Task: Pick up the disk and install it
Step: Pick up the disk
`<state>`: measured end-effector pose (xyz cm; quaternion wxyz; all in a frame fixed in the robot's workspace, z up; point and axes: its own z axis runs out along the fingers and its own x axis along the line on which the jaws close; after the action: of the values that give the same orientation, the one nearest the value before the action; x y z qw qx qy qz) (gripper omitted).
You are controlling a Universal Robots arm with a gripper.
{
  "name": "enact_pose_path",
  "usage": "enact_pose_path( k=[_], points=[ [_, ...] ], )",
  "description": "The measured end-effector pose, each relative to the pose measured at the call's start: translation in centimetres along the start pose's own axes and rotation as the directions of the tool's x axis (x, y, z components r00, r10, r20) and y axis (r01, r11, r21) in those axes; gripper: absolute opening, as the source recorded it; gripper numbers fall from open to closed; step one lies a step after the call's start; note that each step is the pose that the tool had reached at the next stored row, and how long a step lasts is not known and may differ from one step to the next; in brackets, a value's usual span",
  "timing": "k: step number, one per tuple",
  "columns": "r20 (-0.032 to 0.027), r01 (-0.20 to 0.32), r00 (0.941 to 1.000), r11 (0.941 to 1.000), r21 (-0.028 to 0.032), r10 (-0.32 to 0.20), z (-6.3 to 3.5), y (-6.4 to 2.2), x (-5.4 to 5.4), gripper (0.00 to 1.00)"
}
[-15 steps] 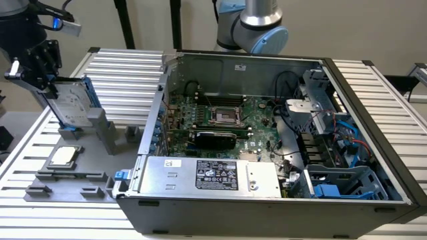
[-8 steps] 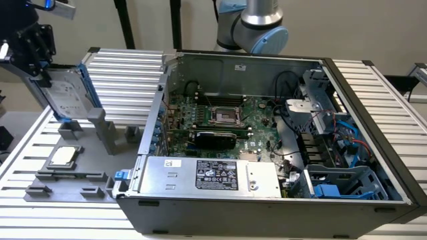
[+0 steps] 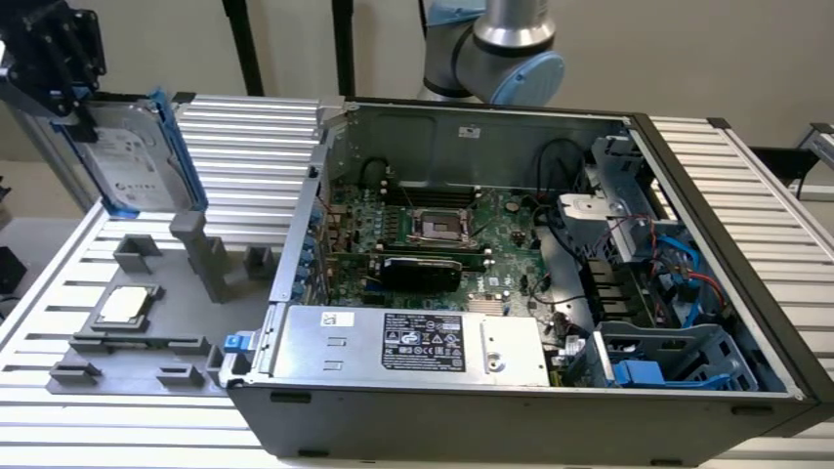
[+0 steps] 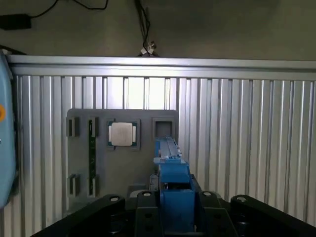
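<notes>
The tool [image 3: 81, 117] is at the exterior view's upper left, its black fingers closed partway on the disk [image 3: 131, 161]. It grips the disk by the top edge. The disk hangs on edge, lifted clear of the bench [image 3: 261, 127], with its silver labelled face to the camera and its blue frame running down the sides.

Below the disk, a grey tray [image 3: 144, 342] lies on the ribbed metal bench. A small square silver chip [image 3: 124, 305] sits in one of its pockets, and grey posts stand up from it near the disk's lower edge.

To the exterior view's right of the tray is an open computer case [image 3: 729, 195], well apart from the disk. Inside it are a green board [image 3: 431, 225] and a silver box [image 3: 417, 342] with a black label along the near side. The arm [image 3: 502, 49] rises behind the case.

In the wrist view, the disk's [image 4: 170, 168] blue edge runs out from between the tool's [image 4: 175, 212] black fingers. Beyond it lie the tray [image 4: 123, 168] and chip [image 4: 122, 134] on the bench [image 4: 247, 123].
</notes>
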<state>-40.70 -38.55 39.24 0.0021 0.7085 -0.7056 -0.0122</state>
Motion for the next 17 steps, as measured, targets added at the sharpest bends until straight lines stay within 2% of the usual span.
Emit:
enact_pose_path(
  k=[7, 14, 17],
  points=[
    [0.0095, 0.004, 0.9999, 1.0000, -0.0002, -0.004, -3.13, -2.55, 0.0, 0.33],
    [0.0264, 0.006, 0.9996, 1.0000, 0.0002, -0.006, -5.79, -5.70, 0.1, 0.33],
    [0.0316, 0.006, 0.9995, 1.0000, 0.0001, -0.006, -6.84, -7.01, 0.2, 0.33]
  ],
)
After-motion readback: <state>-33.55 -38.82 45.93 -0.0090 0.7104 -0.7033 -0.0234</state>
